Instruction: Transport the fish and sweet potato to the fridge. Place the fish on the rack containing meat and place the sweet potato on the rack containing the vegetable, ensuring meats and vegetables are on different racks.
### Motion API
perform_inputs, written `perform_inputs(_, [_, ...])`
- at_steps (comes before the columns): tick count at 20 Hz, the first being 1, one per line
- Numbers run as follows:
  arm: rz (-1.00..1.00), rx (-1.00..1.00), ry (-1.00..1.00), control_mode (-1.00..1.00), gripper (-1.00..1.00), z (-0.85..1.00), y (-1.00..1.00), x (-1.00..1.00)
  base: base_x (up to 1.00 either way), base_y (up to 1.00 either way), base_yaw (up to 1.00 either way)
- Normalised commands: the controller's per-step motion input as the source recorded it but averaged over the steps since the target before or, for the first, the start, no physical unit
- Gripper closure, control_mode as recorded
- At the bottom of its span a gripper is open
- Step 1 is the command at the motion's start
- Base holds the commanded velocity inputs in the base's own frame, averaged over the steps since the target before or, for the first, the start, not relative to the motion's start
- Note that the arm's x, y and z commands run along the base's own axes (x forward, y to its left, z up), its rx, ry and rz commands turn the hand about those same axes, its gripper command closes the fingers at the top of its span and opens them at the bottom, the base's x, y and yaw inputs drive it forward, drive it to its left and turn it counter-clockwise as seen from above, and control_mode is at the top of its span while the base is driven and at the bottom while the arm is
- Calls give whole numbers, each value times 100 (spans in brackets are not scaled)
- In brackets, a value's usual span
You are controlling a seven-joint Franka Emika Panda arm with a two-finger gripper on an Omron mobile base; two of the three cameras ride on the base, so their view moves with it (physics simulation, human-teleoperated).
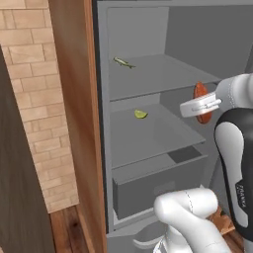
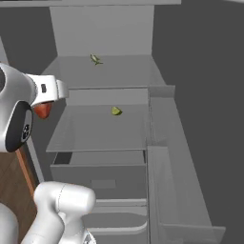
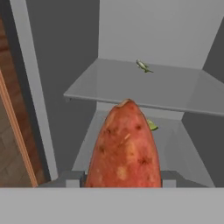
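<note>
My gripper [image 1: 202,105] is shut on the sweet potato [image 1: 200,92], a reddish-orange tuber that stands upright between the jaws in the hand view [image 3: 124,146]. It hangs in front of the open fridge [image 1: 212,39], at about the height of the gap between the two shelves. On the rack containing meat [image 1: 158,74], the higher shelf, lies the meat [image 1: 123,62], a thin olive-green strip near the back. The vegetable [image 1: 141,114], a yellow-green piece, rests on the lower shelf [image 1: 148,136]. The fish is out of view.
A box drawer [image 1: 158,188] sits below the shelves. A wooden cabinet side [image 1: 74,99] and a brick wall [image 1: 34,99] stand left of the fridge. The open fridge door with its bins [image 2: 181,167] runs along the right.
</note>
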Motion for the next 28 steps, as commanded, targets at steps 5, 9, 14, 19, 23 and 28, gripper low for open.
perform_inputs(5, [0,0,0,100,100,0,0,0,29,0,10])
perform_inputs(9, [0,0,0,100,100,0,0,0,4,0,20])
perform_inputs(14, [2,0,0,-100,100,-7,-1,0,1,-1,10])
perform_inputs(19, [5,0,11,-100,100,-79,-1,29,0,0,0])
perform_inputs(23, [2,0,6,-100,100,-88,0,57,0,0,0])
perform_inputs(28, [5,0,2,-100,100,-65,-10,74,0,0,0])
